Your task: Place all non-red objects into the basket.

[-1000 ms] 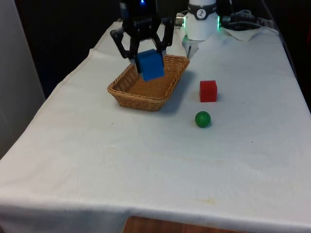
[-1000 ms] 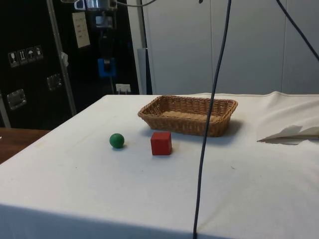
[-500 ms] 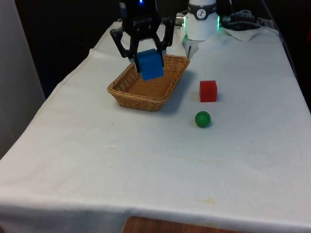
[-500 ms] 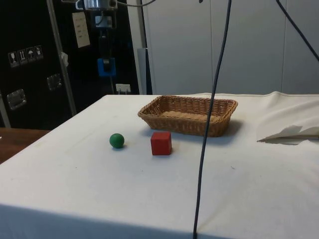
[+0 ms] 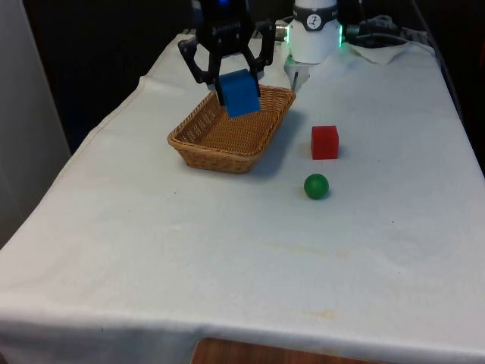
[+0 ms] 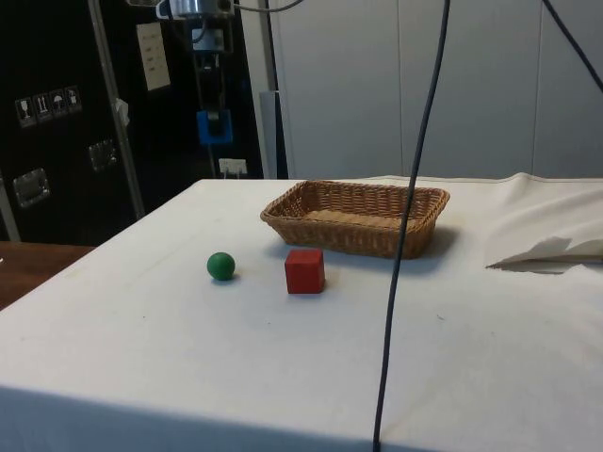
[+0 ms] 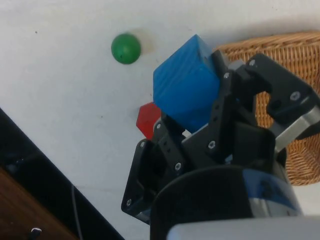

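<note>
My jaws are clenched on the blue cube (image 5: 239, 92), which my gripper (image 5: 236, 82) holds high over the table, short of the wicker basket (image 5: 198, 142). Nothing lies in the basket yet. The green ball (image 5: 316, 186) waits on the cloth beside the red cube (image 5: 324, 142), which should stay put

Tilted blue cube (image 5: 239, 92) hangs clamped in the air short of the wicker basket (image 5: 198, 142), upper centre; green ball (image 5: 316, 186) rests centre-right on the cloth.

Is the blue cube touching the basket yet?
Apart. In the side view the blue cube hangs in the gripper well above the table, with open background between it and the basket.
</note>
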